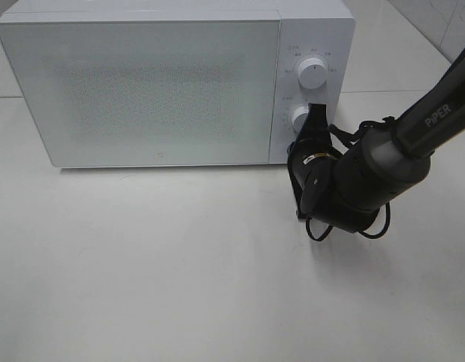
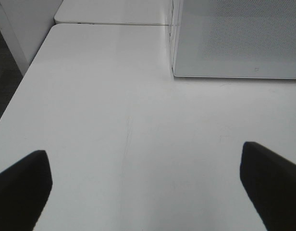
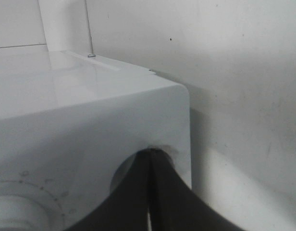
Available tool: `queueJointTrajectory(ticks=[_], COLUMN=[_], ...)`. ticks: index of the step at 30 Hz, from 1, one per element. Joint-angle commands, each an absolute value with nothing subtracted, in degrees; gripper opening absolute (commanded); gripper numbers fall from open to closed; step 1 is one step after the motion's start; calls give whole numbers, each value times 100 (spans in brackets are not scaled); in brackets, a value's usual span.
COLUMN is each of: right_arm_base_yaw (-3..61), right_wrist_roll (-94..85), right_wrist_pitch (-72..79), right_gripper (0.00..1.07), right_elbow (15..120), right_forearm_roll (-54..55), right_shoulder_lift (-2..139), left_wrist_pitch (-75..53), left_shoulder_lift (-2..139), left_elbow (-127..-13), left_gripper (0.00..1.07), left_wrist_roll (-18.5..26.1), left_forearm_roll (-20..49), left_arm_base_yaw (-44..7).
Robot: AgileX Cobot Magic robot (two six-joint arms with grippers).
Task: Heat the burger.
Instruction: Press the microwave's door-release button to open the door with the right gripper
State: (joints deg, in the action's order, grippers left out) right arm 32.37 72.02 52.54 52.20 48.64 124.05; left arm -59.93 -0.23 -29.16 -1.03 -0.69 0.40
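Note:
The burger is hidden; no view shows it. The white microwave (image 1: 142, 90) stands at the back of the table with its door shut. My right gripper (image 1: 316, 115) is at the control panel, its fingertips on the lower knob (image 1: 298, 118), below the upper knob (image 1: 312, 75). In the right wrist view the two dark fingers (image 3: 133, 197) lie almost together and meet at the rim of the lower knob (image 3: 120, 179). My left gripper (image 2: 145, 187) is open and empty, high over the bare table, in front of the microwave's left end. It does not show in the exterior view.
The white table (image 1: 180, 264) stretches in front of the microwave. In the left wrist view its left edge (image 2: 23, 82) drops off to a dark floor, and a second tabletop (image 2: 109, 12) joins behind. A cable loop (image 1: 317, 230) hangs under the right arm.

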Motion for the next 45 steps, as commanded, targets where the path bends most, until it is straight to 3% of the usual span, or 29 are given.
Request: queueJointTrajectory(ticks=[1,45], right_arm_base_yaw=[3140,3146], right_wrist_roll=[7196,6595], right_wrist_pitch=[6033,6641], right_gripper=[3,2], right_elbow=[5506,6463], right_forearm_roll=[4629,5031], right_shoulder_lift=[12250,12657], left_wrist_pitch=[-5947,-5947], left_shoulder_lift=[-155,-155], left_elbow=[-2893,-2893], left_gripper=[100,100], left_wrist_roll=[-109,-109], left_forearm_roll=[-57,-57], left_arm_base_yaw=[63,63])
